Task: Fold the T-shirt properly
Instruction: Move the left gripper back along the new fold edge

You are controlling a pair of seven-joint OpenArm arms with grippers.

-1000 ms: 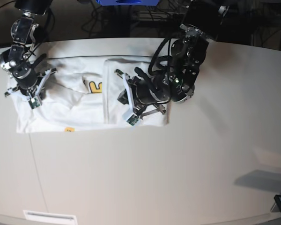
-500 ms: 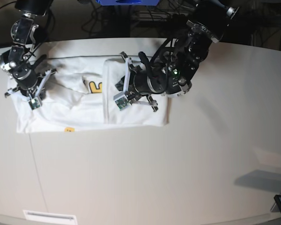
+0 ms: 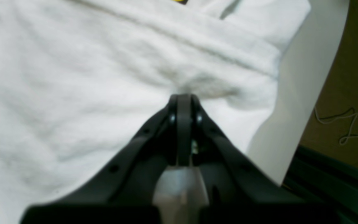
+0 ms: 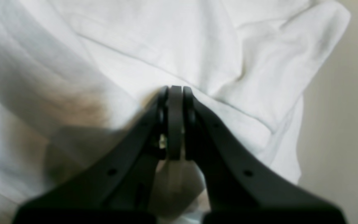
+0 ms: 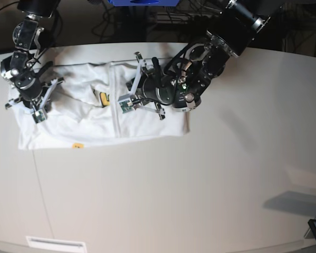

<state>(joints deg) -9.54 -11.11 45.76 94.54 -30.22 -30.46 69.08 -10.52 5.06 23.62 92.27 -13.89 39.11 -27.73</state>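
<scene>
Jaws of both grippers are seen pressed together, tips set into white cloth; whether any fabric is pinched between them cannot be told. T-shirt [image 5: 95, 113] lies on the pale table [image 5: 200, 184] toward its far left edge, already reduced to a long band, with one end laid over the middle so that only a scrap of yellow print is left showing. Left gripper [image 3: 183, 98] is placed on that folded-over panel, right gripper [image 4: 175, 90] on the opposite, still rumpled end. Judged partly done: remaining cross-folds and smoothing are yet to be made.
</scene>
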